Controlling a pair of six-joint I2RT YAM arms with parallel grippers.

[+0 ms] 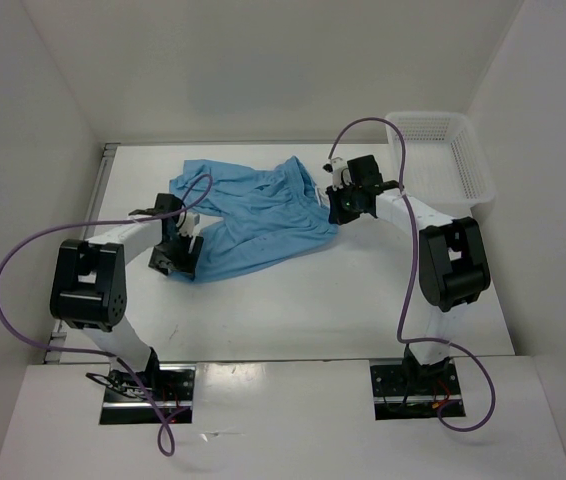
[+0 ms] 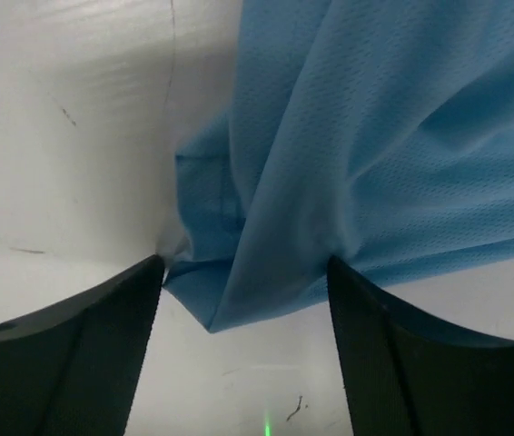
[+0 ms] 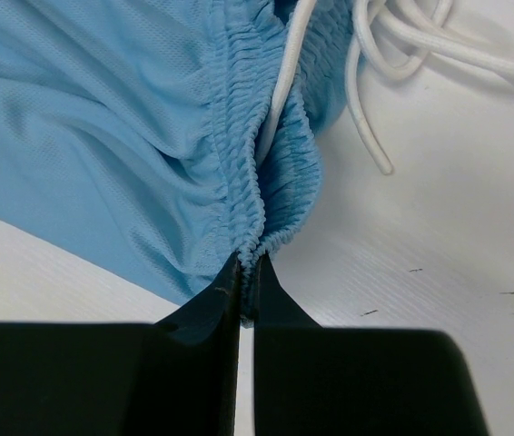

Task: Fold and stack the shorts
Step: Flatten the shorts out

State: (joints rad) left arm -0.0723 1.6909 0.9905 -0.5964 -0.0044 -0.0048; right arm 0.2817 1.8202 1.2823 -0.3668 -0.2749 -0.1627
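The light sky-blue shorts (image 1: 253,215) lie crumpled in the middle of the white table, with the white drawstring (image 3: 393,54) at their right side. My left gripper (image 1: 177,252) is open at the shorts' lower left corner. In the left wrist view that corner of the shorts (image 2: 266,245) lies between the two spread fingers (image 2: 103,336). My right gripper (image 1: 341,205) is shut on the gathered elastic waistband (image 3: 261,195) at the shorts' right edge, with the cloth pinched between the fingertips (image 3: 230,282).
A white plastic mesh basket (image 1: 441,160) stands at the table's far right, just behind the right arm. White walls close in the table at the back and both sides. Purple cables loop from both arms.
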